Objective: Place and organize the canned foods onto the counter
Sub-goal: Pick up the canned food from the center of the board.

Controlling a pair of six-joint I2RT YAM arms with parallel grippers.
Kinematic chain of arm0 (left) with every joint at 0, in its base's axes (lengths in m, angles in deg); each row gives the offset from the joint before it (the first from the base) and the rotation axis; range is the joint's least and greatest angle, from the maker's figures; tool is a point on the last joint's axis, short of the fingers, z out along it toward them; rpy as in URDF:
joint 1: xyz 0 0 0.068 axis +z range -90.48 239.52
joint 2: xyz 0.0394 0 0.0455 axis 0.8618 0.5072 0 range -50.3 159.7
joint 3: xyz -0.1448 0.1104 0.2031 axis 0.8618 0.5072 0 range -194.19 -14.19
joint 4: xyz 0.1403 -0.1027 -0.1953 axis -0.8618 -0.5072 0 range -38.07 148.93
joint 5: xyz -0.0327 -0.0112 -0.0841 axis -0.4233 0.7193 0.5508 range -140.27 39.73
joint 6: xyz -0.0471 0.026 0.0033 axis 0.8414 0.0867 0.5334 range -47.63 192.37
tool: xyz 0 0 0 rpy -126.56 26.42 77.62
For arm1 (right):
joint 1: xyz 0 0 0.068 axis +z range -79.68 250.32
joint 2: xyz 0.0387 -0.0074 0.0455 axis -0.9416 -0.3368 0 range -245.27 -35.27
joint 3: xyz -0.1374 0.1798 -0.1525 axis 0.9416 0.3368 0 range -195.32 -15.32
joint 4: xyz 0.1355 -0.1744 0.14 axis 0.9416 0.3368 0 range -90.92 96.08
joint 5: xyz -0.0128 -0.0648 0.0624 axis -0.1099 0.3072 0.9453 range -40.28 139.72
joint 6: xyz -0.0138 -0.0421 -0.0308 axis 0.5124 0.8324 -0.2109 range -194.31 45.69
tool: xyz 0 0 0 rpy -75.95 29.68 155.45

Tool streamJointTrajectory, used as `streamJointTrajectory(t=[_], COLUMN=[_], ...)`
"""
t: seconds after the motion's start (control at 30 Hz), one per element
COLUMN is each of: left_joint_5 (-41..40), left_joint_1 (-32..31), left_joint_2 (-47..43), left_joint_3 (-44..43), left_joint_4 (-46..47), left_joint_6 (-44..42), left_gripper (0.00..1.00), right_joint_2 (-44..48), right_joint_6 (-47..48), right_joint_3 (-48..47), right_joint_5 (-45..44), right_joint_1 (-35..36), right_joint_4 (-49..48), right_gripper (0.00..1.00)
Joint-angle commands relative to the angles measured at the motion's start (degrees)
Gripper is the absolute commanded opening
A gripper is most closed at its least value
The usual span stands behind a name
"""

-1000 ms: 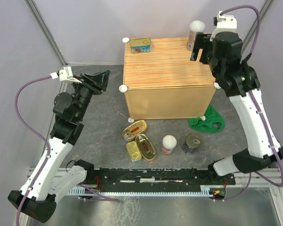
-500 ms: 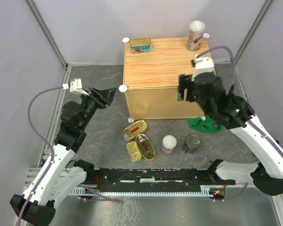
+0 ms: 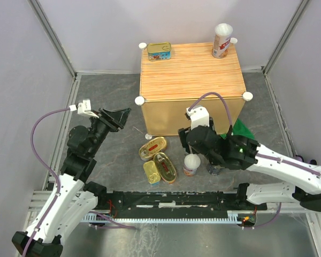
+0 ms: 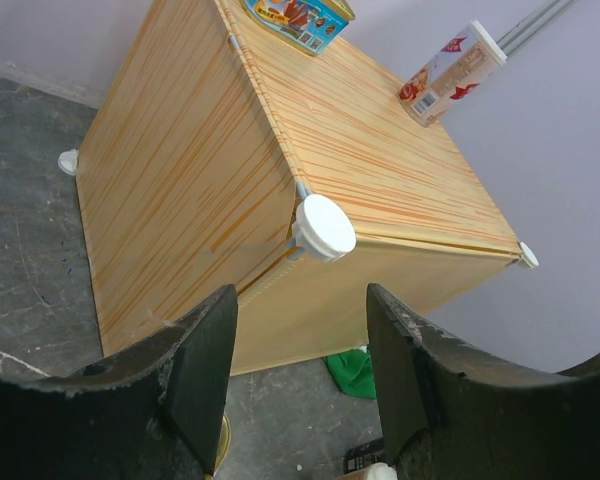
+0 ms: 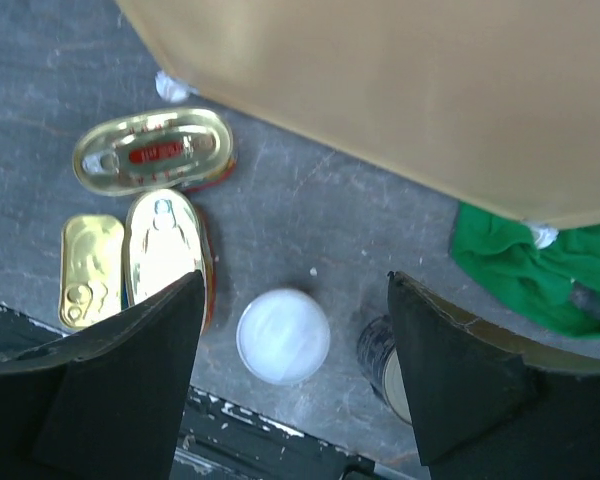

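- My right fingers [image 5: 140, 370] are spread wide and hold nothing. They hang over the grey worktop [image 3: 112, 107] in front of the counter [image 3: 190, 67].
- A white-lidded can [image 5: 283, 336] stands upright on the worktop, in the gap between those fingers but below them and untouched.
- A dark can [image 5: 385, 365] stands just to its right, partly hidden by my right finger.
- Two oval gold tins [image 5: 152, 150] [image 5: 165, 250] and a rectangular gold tin [image 5: 90, 270] lie flat to the left of the white-lidded can, the tin just beside the nearer oval.
- A green cloth [image 5: 520, 270] lies at the counter's near right corner.
- My left fingers [image 4: 205, 370] are partly open and empty, off to the counter's left and aimed at its near left knob [image 4: 323, 227].
- On the counter's striped top, a labelled rectangular tin [image 3: 159, 51] sits at the far left corner and a tall white-lidded cylinder [image 3: 222, 40] stands at the far right corner.
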Motion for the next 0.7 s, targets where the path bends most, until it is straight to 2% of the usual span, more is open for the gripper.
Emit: streamJointTrajectory(t=[0.0, 0.17, 0.67], left_joint_5=[1.40, 1.57, 1.51], left_joint_1=[-0.05, -0.10, -0.18], left_joint_2=[-0.82, -1.40, -2.79], left_joint_3=[0.25, 0.46, 2.92], left_joint_4=[1.24, 1.28, 3.00], left_joint_6=[2.22, 2.37, 4.33], left_gripper=[0.61, 0.61, 0.61], right_joint_2=[3.51, 5.92, 5.96], right_joint_6=[-7.47, -12.35, -19.01], right_joint_3=[4.70, 8.31, 13.37], right_joint_5=[-2.00, -3.00, -1.63], right_joint_1=[2.56, 4.21, 8.36], right_joint_4=[-0.03, 2.66, 5.31], right_gripper=[0.82, 0.88, 0.90])
